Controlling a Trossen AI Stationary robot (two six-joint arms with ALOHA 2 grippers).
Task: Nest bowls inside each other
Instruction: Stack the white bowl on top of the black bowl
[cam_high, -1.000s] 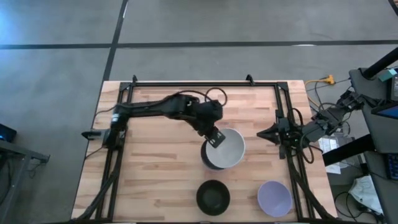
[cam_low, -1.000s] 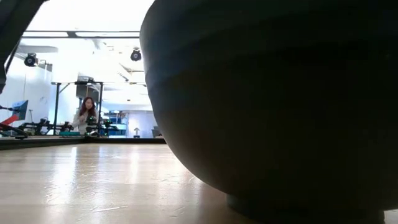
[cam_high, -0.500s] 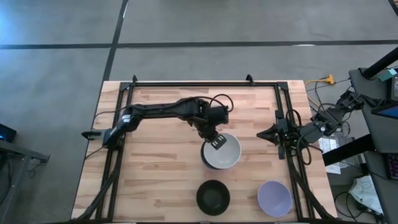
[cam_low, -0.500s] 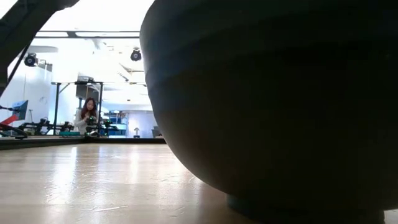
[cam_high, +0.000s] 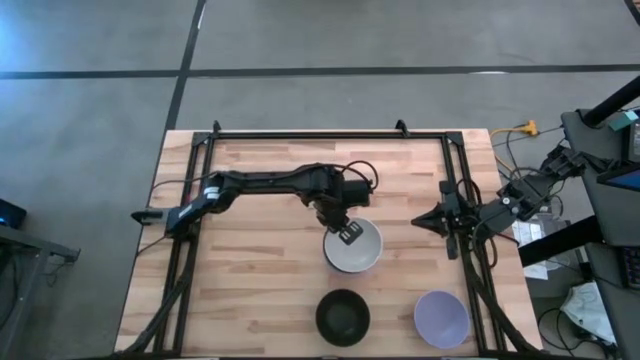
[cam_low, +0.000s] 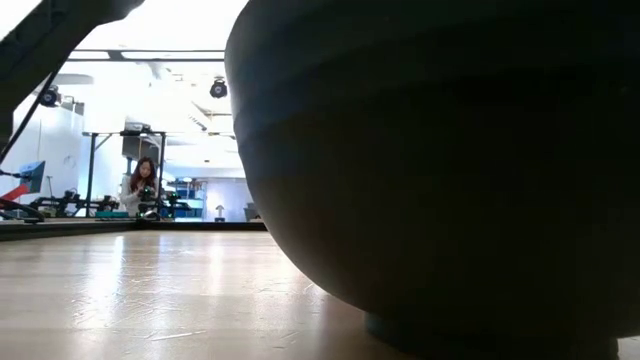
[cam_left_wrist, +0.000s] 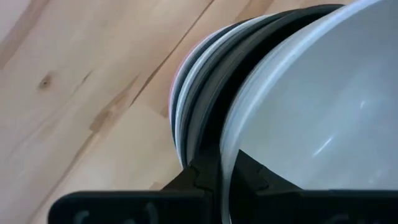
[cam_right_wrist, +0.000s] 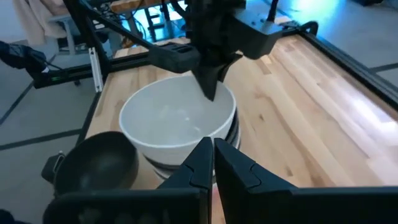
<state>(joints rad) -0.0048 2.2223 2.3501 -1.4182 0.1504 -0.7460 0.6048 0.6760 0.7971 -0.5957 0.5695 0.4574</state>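
Lowered since earlier, left claw (cam_high: 349, 233) pinches white bowl's (cam_high: 358, 250) rim; right claw (cam_right_wrist: 211, 163) closed.

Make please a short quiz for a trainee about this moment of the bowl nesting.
1. True or false: the jaws of the left arm clamp the rim of the white bowl on top of the stack.
2. Which bowls stand alone on the table? A: black bowl and lavender bowl. B: pink and white. C: two black.
3. Fill in: the right arm waits at the table's ____ edge.
Key: 1 true; 2 A; 3 right.
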